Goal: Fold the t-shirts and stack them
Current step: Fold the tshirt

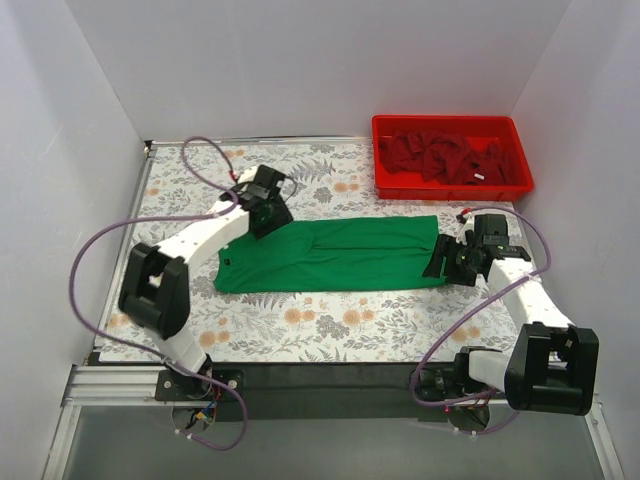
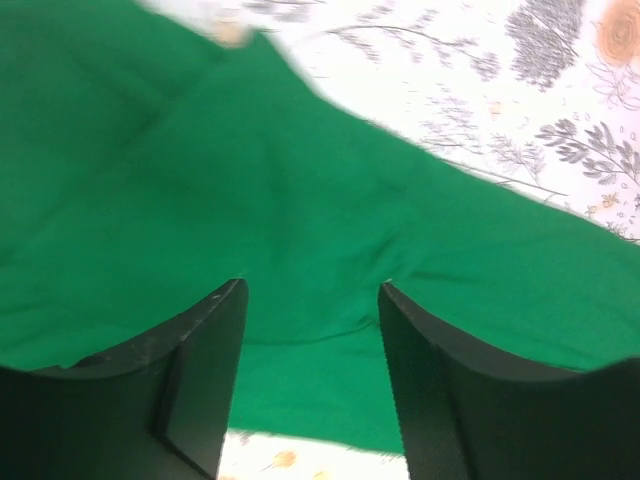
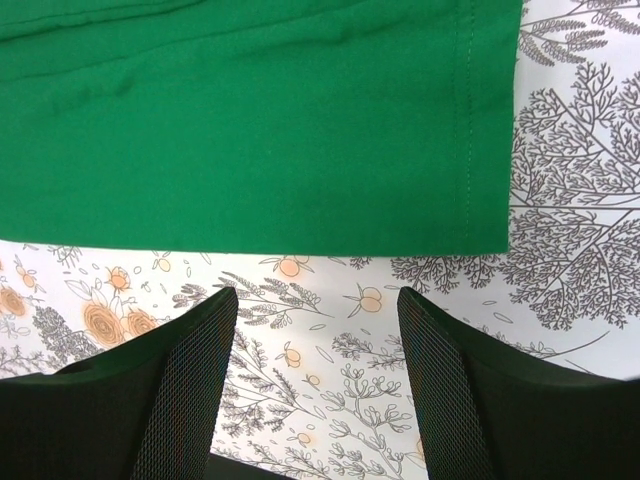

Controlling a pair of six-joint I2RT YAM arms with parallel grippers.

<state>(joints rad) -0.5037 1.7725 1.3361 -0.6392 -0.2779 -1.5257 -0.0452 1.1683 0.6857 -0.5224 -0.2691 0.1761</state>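
- Overhead view: a bright green cloth t-shirt [image 1: 330, 255], folded into a long band, lies flat across the middle of the frame on the floral-printed table cover [image 1: 300, 325].
- A rectangular red plastic bin [image 1: 450, 121] sits in the upper right, near the band's right end. Crumpled dark red t-shirts [image 1: 445, 155] lie inside it.
- The left arm [image 1: 190, 245] rises from its base at the lower left and bends at a black elbow near the cover's left edge. From there it stretches up and to the right, and the left gripper [image 1: 268, 215] is over the band's upper left corner.
- The right arm [image 1: 525, 290] bends at the lower right and reaches up and to the left. The right gripper [image 1: 445, 258] points left at the band's right end.
- From this height the spread of either claw is too small to read.
- Left wrist view: the bright green cloth t-shirt [image 2: 250, 180] fills most of the frame, with the cover [image 2: 530, 90] showing in the upper right.
- The left gripper [image 2: 312, 285] has its two black fingers [image 2: 205, 370] wide apart over the cloth, clamping nothing. Whether the tips touch the cloth cannot be told.
- Right wrist view: the shirt's stitched hem corner [image 3: 470, 200] sits in the upper right, with green cloth across the top of the frame.
- The right gripper [image 3: 318, 292] has its black fingers [image 3: 190, 390] spread wide over the bare cover [image 3: 570, 200], just below the cloth's edge and holding nothing.
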